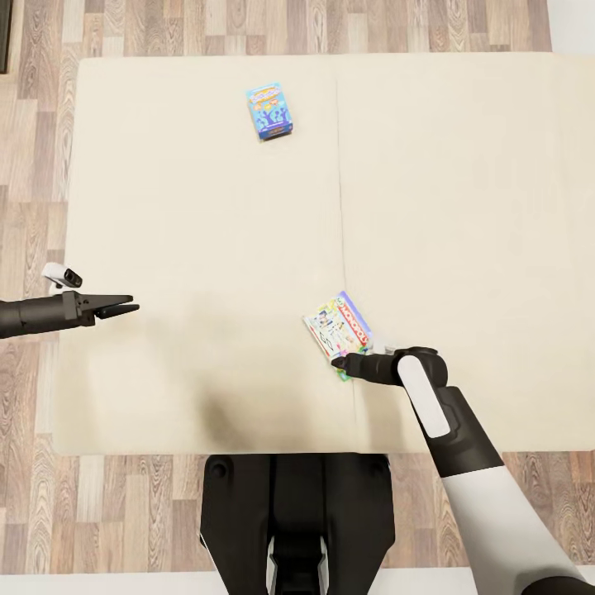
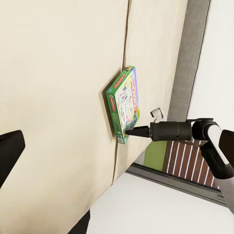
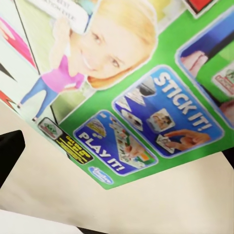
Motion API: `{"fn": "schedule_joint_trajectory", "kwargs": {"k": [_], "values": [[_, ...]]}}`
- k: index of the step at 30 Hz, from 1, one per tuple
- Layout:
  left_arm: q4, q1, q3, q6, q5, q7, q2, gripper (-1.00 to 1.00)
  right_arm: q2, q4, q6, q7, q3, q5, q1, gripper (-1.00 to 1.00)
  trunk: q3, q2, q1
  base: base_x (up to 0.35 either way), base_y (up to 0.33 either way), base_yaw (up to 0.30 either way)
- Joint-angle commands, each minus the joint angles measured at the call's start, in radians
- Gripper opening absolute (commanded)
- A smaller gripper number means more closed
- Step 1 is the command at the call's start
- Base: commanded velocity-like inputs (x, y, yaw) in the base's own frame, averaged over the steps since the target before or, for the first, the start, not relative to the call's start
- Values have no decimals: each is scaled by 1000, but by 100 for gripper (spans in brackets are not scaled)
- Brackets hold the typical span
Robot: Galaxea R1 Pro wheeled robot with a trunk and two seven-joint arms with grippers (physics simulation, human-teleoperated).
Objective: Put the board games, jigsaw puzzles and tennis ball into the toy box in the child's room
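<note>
In the head view, a wide cream bed [image 1: 207,248] with a seam down its middle stands on a wooden floor [image 1: 33,99]. A blue board game [image 1: 269,111] lies flat on the far part of the bed, well apart from both arms. A second, green board game [image 1: 338,328] lies nearer, just beside the seam. The right pincer [image 1: 339,361] has its tip at that box's near edge, fingers spread wide apart; whether it actually pinches the box I cannot tell. The left pincer [image 1: 128,309] hangs over the bed's left side, well apart from both boxes, its fingers held apart.

In the left wrist view, the green board game [image 2: 124,104] lies beside the seam of the bed [image 2: 58,97], and the right pincer [image 2: 130,131] touches its edge with open fingers, seen from the side.

In the right wrist view, the green board game [image 3: 141,87] sits very close, its printed lid reading "STICK IT!" and "PLAY IT!", resting on the bed [image 3: 161,200].
</note>
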Motion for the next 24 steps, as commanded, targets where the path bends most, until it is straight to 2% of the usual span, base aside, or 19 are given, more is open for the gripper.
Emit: {"fn": "schedule_joint_trajectory", "kwargs": {"k": [1,9,18,24], "values": [[0,0,0,11,0,-4,1,100,0,-1,2,-10,0,-9,0,100,-1,-2,1,0,0,0],[0,0,0,11,0,-4,0,100,-6,0,2,-11,-3,-6,-10,100,-1,-2,1,0,0,0],[0,0,1,11,0,-4,1,100,-15,42,2,-20,-8,-6,-93,100,-1,-2,1,0,0,0],[0,0,1,12,0,-4,1,100,-13,60,2,-21,-7,-5,-111,100,-1,-2,1,0,0,0]]}}
